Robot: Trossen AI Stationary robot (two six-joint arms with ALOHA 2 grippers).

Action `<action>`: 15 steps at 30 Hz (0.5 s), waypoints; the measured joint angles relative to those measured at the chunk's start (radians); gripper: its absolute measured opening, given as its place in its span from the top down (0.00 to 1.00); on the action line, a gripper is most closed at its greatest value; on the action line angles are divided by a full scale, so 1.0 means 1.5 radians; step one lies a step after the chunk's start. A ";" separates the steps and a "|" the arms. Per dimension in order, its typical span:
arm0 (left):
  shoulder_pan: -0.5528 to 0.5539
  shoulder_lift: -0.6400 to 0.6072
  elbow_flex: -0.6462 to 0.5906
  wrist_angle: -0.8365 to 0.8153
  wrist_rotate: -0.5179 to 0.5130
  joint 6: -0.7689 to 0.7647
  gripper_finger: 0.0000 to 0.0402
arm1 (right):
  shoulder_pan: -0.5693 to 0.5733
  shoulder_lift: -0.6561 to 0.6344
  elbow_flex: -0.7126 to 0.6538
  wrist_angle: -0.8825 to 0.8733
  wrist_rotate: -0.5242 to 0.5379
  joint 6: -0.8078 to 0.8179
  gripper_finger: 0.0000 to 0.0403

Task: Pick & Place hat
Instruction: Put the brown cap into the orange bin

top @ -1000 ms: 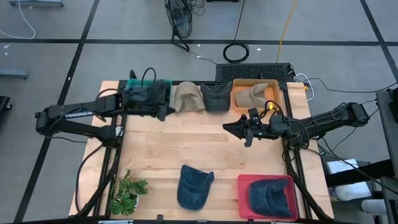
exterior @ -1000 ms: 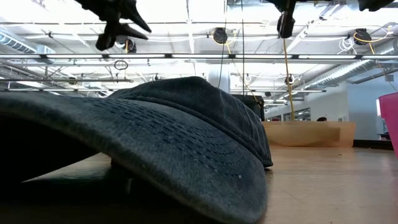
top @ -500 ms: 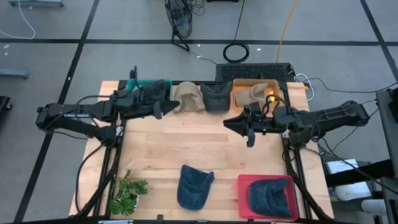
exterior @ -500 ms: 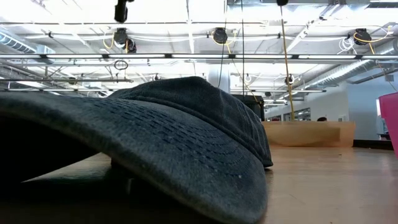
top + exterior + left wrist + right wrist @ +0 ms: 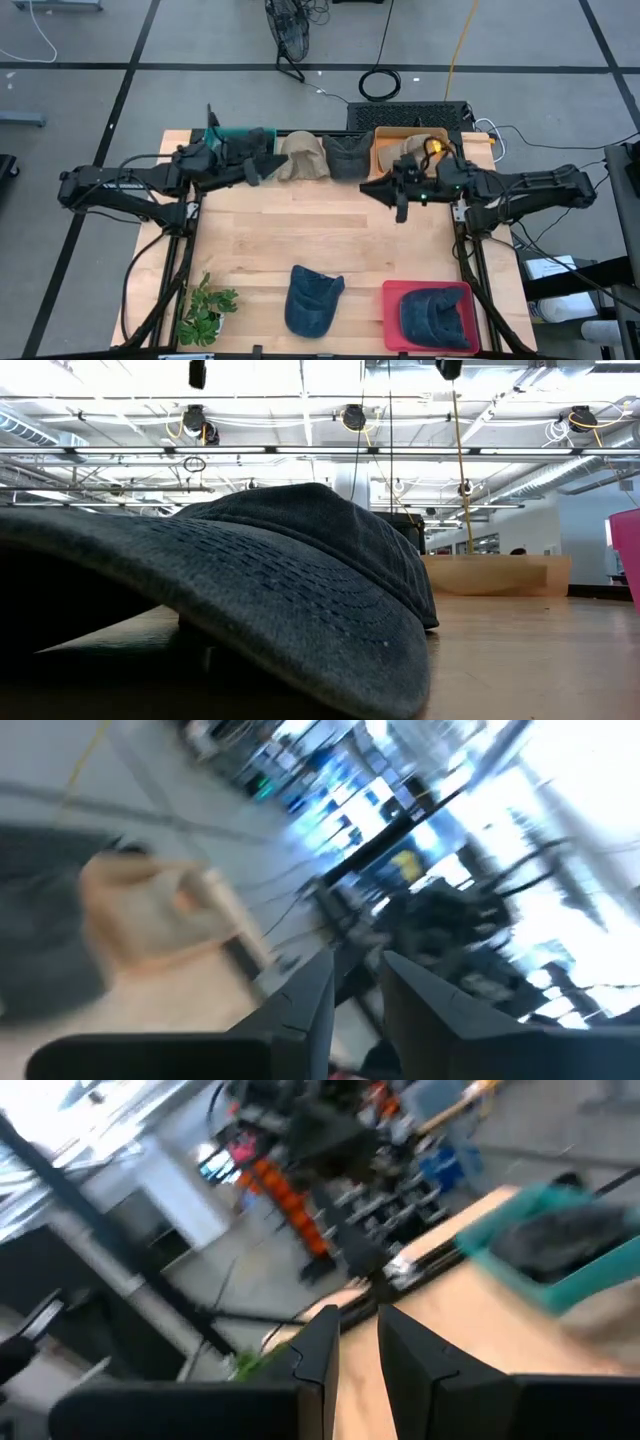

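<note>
A blue denim hat point(image 5: 313, 300) lies on its brim near the table's front edge and fills the low view point(image 5: 300, 570). A second dark blue hat point(image 5: 436, 316) sits in the red tray point(image 5: 392, 296) at the front right. My left gripper point(image 5: 262, 172) point(image 5: 355, 985) hangs high over the far left of the table and points level. My right gripper point(image 5: 383, 190) point(image 5: 357, 1335) hangs high over the far right, also level. Each shows a narrow gap between its fingers, with nothing in it. Only their tips show at the top of the low view.
Along the far edge stand a green tray point(image 5: 225, 133) with a dark hat, a tan hat point(image 5: 303, 157), a dark grey hat point(image 5: 347, 158) and an orange tray point(image 5: 383, 160) with a tan hat. A potted plant point(image 5: 205, 312) stands at the front left. Bare wood lies mid-table.
Both grippers have risen, leaving the low view almost entirely. The right gripper has also drawn toward the far edge. The left gripper has tipped up from slanting down to level and swung slightly toward the far left. No hat has moved.
</note>
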 joint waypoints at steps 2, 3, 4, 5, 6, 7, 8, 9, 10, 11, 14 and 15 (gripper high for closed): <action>0.008 -0.001 0.001 0.004 -0.014 0.008 0.77 | -0.022 -0.001 0.001 -0.036 0.016 0.003 0.86; 0.018 -0.001 0.001 -0.009 -0.018 0.001 0.77 | -0.038 0.000 0.001 -0.058 0.012 0.010 0.86; 0.030 0.000 0.000 -0.022 -0.014 -0.013 0.77 | -0.056 0.003 -0.001 -0.069 -0.003 0.022 0.86; 0.045 0.001 -0.001 -0.029 0.003 -0.028 0.77 | -0.070 0.009 -0.001 -0.065 -0.025 0.034 0.86; 0.058 0.001 -0.001 -0.024 0.030 -0.038 0.77 | -0.081 0.012 -0.001 -0.048 -0.040 0.040 0.86; 0.066 0.001 -0.001 -0.011 0.062 -0.040 0.77 | -0.086 0.012 -0.001 -0.035 -0.050 0.043 0.86; 0.074 0.000 -0.001 -0.001 0.090 -0.034 0.77 | -0.087 0.011 -0.001 -0.026 -0.053 0.043 0.86; 0.077 -0.001 0.000 0.001 0.111 -0.019 0.77 | -0.088 0.010 0.000 -0.022 -0.054 0.040 0.86; 0.080 -0.001 0.001 -0.001 0.126 -0.001 0.77 | -0.093 0.012 0.001 -0.024 -0.057 0.038 0.86; 0.084 -0.001 0.001 -0.008 0.129 0.015 0.77 | -0.102 0.017 0.001 -0.029 -0.057 0.040 0.86; 0.113 0.000 0.000 -0.020 0.132 0.030 0.77 | -0.133 0.035 -0.001 -0.025 -0.050 0.063 0.86; 0.125 0.000 0.000 -0.019 0.140 0.032 0.77 | -0.143 0.044 -0.001 -0.008 -0.047 0.072 0.86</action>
